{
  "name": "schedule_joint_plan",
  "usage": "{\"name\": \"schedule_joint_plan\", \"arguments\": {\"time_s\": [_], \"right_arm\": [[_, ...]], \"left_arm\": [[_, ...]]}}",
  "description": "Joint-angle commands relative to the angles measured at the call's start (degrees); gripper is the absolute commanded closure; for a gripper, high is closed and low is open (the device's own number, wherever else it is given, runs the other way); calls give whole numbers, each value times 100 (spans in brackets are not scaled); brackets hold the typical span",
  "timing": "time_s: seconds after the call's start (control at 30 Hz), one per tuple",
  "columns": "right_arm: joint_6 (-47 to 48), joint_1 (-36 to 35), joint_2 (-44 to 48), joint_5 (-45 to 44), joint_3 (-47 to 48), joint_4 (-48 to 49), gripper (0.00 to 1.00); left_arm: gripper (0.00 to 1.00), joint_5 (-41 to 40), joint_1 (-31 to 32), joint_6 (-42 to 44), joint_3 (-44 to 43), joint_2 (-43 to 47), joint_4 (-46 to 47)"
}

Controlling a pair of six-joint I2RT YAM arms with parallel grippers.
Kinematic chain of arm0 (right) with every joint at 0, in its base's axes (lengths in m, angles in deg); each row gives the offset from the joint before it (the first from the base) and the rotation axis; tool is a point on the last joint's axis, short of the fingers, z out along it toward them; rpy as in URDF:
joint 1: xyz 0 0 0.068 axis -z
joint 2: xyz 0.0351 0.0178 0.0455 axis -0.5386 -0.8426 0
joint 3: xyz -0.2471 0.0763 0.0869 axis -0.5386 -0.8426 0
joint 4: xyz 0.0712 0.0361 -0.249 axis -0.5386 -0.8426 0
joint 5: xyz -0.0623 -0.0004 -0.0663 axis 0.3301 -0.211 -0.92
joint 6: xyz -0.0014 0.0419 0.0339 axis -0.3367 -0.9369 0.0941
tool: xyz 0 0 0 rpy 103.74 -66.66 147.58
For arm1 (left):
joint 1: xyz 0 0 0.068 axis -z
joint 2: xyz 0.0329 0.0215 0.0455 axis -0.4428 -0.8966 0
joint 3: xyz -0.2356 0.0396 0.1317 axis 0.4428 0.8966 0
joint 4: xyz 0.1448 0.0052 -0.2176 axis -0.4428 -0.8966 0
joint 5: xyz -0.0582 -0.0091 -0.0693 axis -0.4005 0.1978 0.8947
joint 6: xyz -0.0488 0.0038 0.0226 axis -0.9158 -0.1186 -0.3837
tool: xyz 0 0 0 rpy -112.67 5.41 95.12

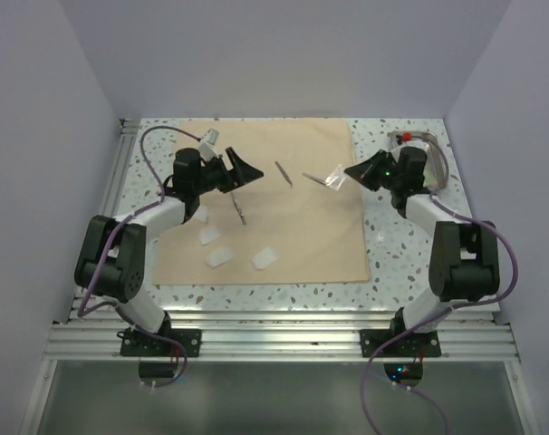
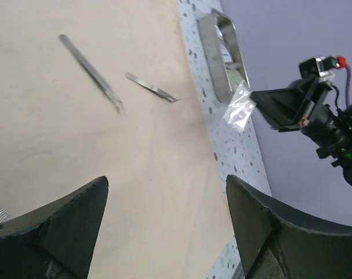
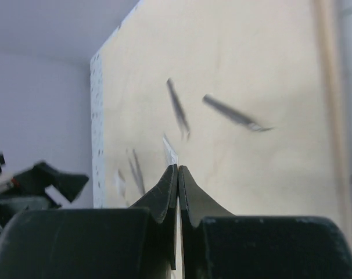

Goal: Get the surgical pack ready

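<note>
The tan cloth [image 1: 265, 199] lies spread flat on the table. My right gripper [image 1: 349, 172] hangs above the cloth's right part, shut on a small clear sachet [image 1: 336, 178]. That sachet [image 2: 240, 107] also shows in the left wrist view, and edge-on as a sachet sliver [image 3: 170, 150] above the closed right gripper [image 3: 178, 168]. My left gripper [image 1: 243, 172] hovers over the cloth's left part, open and empty, as the left gripper [image 2: 167, 180] shows over bare cloth. Thin metal instruments [image 1: 284, 174] [image 1: 315, 178] [image 1: 239, 210] lie on the cloth. The steel tray [image 1: 428, 154] sits off the cloth at back right.
Several white sachets [image 1: 208, 237] [image 1: 219, 257] [image 1: 264, 258] lie on the cloth's near left. Speckled tabletop [image 1: 392, 245] borders the cloth. Grey walls close in left, right and behind. An aluminium rail [image 1: 274, 340] runs along the near edge.
</note>
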Motion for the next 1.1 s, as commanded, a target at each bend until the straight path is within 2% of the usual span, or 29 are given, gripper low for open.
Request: {"name": "schedule_joint_plan", "arguments": {"time_s": [0.0, 0.03, 0.1, 0.2, 0.27, 0.43, 0.67, 0.7, 0.73, 0.8, 0.9, 0.97, 1.07], "right_arm": [[-74, 912, 95, -546, 531, -663, 100], [-127, 1271, 51, -635, 576, -725, 100], [-415, 1598, -124, -871, 664, -691, 100], [-863, 2108, -327, -1336, 708, -288, 100], [-1049, 2162, -406, -1593, 813, -172, 100], [-1340, 2188, -635, -2531, 1226, -304, 100], [-1305, 2188, -1241, -3157, 1744, -286, 99], [-1279, 2188, -1302, -3184, 1798, -321, 78], [-1270, 2188, -1381, -3211, 1833, -330, 67], [-1174, 2188, -1365, -3220, 1816, -304, 56], [-1085, 2179, -1084, -3167, 1544, -330, 49], [-980, 2179, -768, -3010, 1289, -409, 49], [-875, 2153, -243, -2299, 790, -550, 48]], "left_arm": [[13, -666, -294, 169, 540, 485, -105], [6, -771, -372, 213, 645, 678, -149], [1, -1166, -426, 379, 857, 863, -350], [0, -1834, -426, 486, 1138, 1276, -711], [0, -2525, -426, 250, 1506, 1671, -922], [0, -3355, -435, 161, 2245, 2560, -904], [0, -4190, -435, 828, 2193, 3079, -1388], [0, -4295, -435, 864, 2185, 3105, -1501], [0, -4514, -435, 890, 2185, 3132, -1555], [0, -4674, -435, 987, 2211, 3158, -1590], [0, -4903, -435, 970, 2220, 3106, -1696], [1, -4973, -435, 952, 2185, 3044, -1757], [1, -4842, -435, 1074, 2088, 2869, -1828]]}}
